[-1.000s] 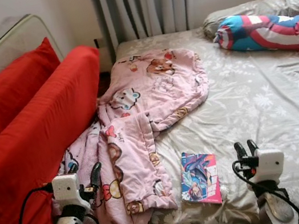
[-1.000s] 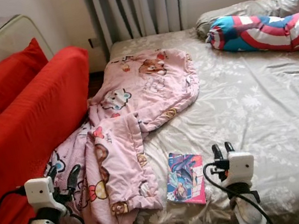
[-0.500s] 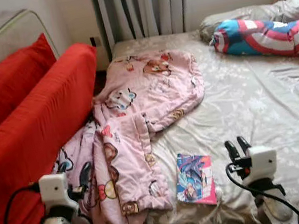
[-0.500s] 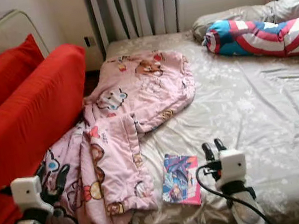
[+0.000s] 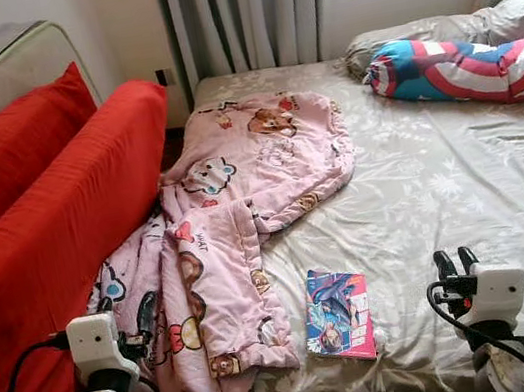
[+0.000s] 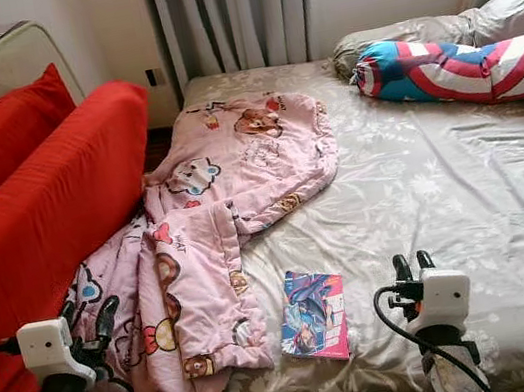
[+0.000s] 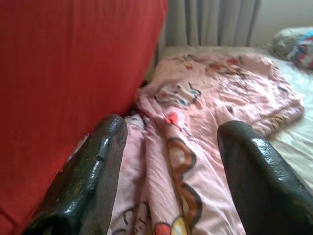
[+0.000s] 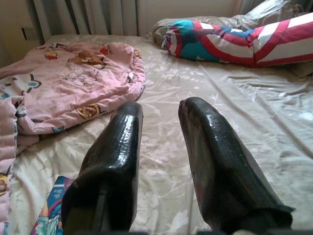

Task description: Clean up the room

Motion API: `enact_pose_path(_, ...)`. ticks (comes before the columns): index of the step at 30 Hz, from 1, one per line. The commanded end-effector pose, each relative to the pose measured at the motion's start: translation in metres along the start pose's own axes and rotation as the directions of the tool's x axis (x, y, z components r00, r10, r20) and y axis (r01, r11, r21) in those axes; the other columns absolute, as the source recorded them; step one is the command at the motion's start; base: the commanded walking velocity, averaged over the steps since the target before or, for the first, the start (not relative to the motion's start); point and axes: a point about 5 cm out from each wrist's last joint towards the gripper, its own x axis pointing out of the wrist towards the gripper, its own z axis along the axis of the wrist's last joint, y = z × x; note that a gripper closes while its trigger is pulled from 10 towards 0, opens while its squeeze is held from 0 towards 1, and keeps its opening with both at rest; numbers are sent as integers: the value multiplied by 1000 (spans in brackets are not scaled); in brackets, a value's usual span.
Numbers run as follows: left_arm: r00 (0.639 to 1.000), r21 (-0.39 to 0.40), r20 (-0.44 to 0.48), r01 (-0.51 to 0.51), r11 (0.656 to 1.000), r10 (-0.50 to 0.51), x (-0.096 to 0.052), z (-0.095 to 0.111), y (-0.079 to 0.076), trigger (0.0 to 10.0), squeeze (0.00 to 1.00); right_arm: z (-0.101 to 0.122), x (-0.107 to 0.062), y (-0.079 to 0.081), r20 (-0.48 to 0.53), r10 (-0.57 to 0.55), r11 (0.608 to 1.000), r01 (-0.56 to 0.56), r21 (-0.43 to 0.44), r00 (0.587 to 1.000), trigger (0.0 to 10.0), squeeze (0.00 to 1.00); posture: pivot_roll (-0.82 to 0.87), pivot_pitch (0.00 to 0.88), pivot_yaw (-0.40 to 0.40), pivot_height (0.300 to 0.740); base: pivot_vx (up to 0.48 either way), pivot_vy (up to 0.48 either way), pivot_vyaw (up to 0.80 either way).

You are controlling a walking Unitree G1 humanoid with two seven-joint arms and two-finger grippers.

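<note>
Grey floral bed (image 5: 463, 181) under crumpled pink cartoon blanket (image 5: 244, 209), colourful book (image 5: 339, 312) nearby, both tools (image 5: 127, 321) (image 5: 456, 263) spread, empty.

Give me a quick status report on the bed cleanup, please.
Left gripper open, at pink blanket hanging off bed edge. Right gripper open, empty, over bedsheet. Comic book lies near bed edge. Nothing held.

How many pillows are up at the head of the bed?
2 that I can make out: a striped red, white and blue pillow lying across the top corner, and a grey-beige pillow behind it by the wall. More may be hidden past the picture's edge.
</note>
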Motion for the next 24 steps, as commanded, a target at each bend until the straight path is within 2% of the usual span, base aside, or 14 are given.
enact_pose_path(1,1000,-9,-16,-26,1000,26,-3,-1,1,10000,0,-2,1,-4,-27,-16,1000,16,-7,1000,10000,0,-47,0,-10,730,0,0,0)
enact_pose_path(7,1000,-20,-14,-12,1000,12,-1,1,-8,10000,0,0,-3,-11,-45,-29,999,28,-17,999,10000,0,-28,0,-22,685,0,0,0)
enact_pose_path(17,1000,-14,-13,-27,1000,26,-4,4,-6,10000,0,-2,-2,-4,-62,-10,999,8,-40,998,10000,0,4,0,-20,625,0,0,0)
enact_pose_path(24,999,-6,-31,-19,1000,19,-8,3,-5,10000,0,-2,-5,-1,-53,7,1000,-9,-26,999,10000,0,2,0,-17,625,0,0,0)
